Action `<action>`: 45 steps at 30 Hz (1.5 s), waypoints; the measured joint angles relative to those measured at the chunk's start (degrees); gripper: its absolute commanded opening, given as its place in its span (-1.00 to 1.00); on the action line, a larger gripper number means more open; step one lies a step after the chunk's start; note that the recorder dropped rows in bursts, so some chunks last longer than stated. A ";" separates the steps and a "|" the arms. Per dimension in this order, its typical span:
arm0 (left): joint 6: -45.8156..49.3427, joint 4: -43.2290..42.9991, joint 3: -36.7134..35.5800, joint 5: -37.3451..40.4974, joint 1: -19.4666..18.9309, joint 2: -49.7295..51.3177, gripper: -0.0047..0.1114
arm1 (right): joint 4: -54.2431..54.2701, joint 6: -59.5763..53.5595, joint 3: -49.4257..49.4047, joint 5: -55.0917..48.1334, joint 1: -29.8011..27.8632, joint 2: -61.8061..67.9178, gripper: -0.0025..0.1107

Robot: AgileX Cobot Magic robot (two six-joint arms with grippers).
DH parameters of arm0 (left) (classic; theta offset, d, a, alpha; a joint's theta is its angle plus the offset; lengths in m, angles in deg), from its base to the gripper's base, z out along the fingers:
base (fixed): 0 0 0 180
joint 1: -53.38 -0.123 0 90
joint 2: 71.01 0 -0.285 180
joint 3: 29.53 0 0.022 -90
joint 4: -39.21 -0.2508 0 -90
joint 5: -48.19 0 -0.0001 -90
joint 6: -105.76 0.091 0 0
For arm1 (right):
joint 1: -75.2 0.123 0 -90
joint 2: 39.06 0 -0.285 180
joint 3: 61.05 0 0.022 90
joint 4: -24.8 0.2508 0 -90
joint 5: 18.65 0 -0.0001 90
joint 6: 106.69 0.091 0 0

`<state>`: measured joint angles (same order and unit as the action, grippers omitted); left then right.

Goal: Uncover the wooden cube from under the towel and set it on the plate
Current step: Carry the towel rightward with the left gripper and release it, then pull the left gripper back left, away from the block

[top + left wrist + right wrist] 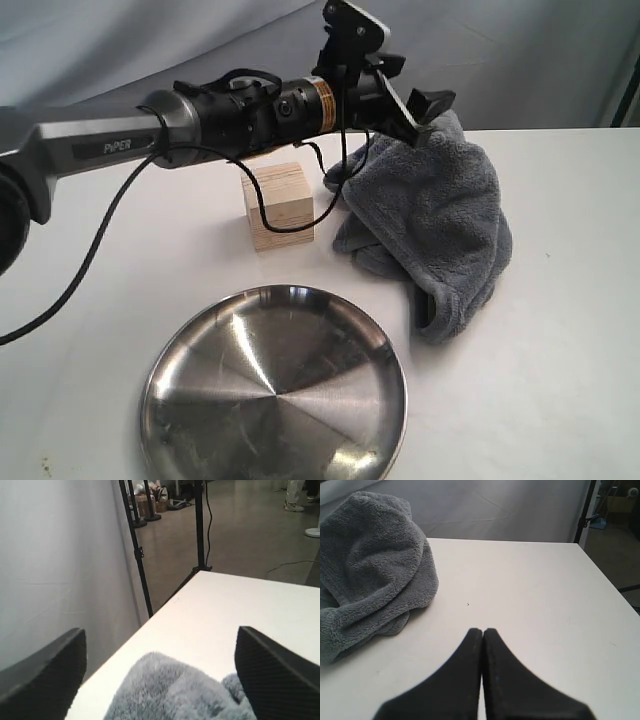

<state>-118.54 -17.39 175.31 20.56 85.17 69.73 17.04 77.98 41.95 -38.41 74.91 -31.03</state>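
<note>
The wooden cube stands uncovered on the counter, just beside the heaped towel. The left tool hovers at the towel's peak, fingers spread, gripping nothing. The right tool is clenched and empty. The plate holds nothing, so lifting and placing the cube remain.

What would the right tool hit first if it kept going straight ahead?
Probably nothing nearby: the shut right tool points over bare table, with the towel off to one side of that line. Depth is unclear.
</note>
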 measured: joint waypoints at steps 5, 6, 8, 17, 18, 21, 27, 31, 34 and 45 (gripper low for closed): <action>-0.87 -1.21 0.00 3.44 0.00 -3.41 0.42 | 0.00 0.00 0.00 0.00 0.00 0.00 -0.96; -1.18 -2.15 0.00 4.95 0.00 -4.04 0.42 | 0.00 0.00 0.00 0.00 0.00 0.00 -0.96; -2.49 -4.91 0.00 8.89 0.00 -5.20 0.42 | 0.00 0.00 0.00 0.00 0.00 0.00 -0.96; -5.91 -11.29 -3.43 19.11 -0.11 -6.84 0.42 | 0.00 0.00 0.00 0.00 0.00 0.00 -0.96; -6.03 -11.29 -4.11 19.11 -0.36 -6.84 0.42 | 0.00 0.00 0.00 0.00 0.00 0.00 -0.96; -6.85 -11.29 -6.87 19.11 -1.71 -7.37 0.42 | 0.00 0.00 0.00 0.00 0.00 0.00 -0.96; -8.26 -11.29 -12.72 19.39 -7.92 -10.68 0.42 | 0.00 0.00 0.00 0.00 0.00 0.00 -0.96; -10.28 -11.29 -15.93 19.81 -12.15 -12.97 0.42 | 0.00 0.00 0.00 0.00 0.00 0.00 -0.96; -10.87 -11.29 -18.36 19.95 -14.01 -13.94 0.42 | 0.00 0.00 0.00 -0.10 0.00 0.00 -0.96; -10.83 -13.14 -24.26 21.08 -15.55 -15.57 0.42 | 0.00 0.00 0.00 -0.10 0.00 0.00 -0.96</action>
<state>-129.37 -30.52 151.05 41.64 69.62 54.17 17.04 77.98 41.95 -38.51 74.91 -31.03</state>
